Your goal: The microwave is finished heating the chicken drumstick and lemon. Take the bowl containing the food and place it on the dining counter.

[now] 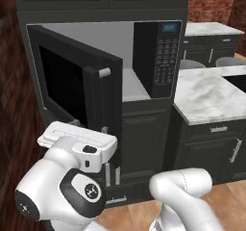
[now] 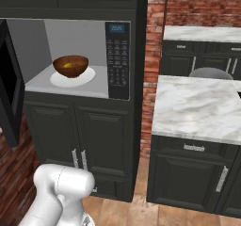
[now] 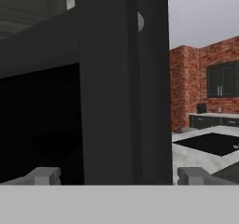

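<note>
Wide open, the end effector (image 3: 119, 175) holds nothing; its two finger tips stand on both sides of the edge of the door (image 1: 79, 88), which is swung out to the left. From the left base view the hand sits low, just beside the lower part of this door. The microwave (image 2: 75, 55) is open, and inside it the bowl (image 2: 70, 65) rests on a white plate (image 2: 87, 78), with the lemon (image 2: 68, 66) visible as a yellow spot; the drumstick I cannot make out. The dining bench (image 2: 193, 105) is to the right, well apart from the bowl.

I judge the danger is the door: if the arm rises toward the cavity without first backing away, a finger may catch the door edge and push it closed. A tilted grip on the glossy bowl could also spill the food
</note>
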{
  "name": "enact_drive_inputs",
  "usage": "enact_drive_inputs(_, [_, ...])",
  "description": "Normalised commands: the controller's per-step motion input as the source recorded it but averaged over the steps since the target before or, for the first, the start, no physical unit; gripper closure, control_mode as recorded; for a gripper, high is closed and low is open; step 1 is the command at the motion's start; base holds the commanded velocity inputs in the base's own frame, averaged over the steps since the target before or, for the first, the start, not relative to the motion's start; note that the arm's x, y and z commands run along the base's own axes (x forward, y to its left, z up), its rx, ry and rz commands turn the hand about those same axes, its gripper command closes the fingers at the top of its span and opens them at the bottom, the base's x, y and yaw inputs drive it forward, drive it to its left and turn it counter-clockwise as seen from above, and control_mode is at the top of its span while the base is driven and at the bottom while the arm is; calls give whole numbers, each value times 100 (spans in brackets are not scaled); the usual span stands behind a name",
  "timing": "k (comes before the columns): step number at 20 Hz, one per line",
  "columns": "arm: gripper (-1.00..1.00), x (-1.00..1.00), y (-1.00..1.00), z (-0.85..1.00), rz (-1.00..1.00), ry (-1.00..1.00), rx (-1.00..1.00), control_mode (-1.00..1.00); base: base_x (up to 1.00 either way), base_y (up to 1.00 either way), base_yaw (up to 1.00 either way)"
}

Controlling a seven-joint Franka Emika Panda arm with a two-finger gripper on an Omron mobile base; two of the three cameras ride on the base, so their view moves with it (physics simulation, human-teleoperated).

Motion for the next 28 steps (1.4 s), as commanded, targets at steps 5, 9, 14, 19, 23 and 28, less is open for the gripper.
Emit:
enact_drive_inputs(5, [-100, -57, 8, 0, 0, -3, 0, -100, 0, 0, 0])
enact_drive_inputs(9, [-100, -89, -54, 1, 7, -1, 1, -100, 0, 0, 0])
enact_drive_inputs(14, [-100, -17, -99, 18, 26, -8, 14, -100, 0, 0, 0])
enact_drive_inputs(19, [-100, 17, -100, 21, 30, -9, 22, -100, 0, 0, 0])
enact_drive_inputs(23, [-100, 32, -100, 14, 35, -13, 22, -100, 0, 0, 0])
enact_drive_inputs(28, [-100, 61, -100, 4, 34, -6, 24, -100, 0, 0, 0])
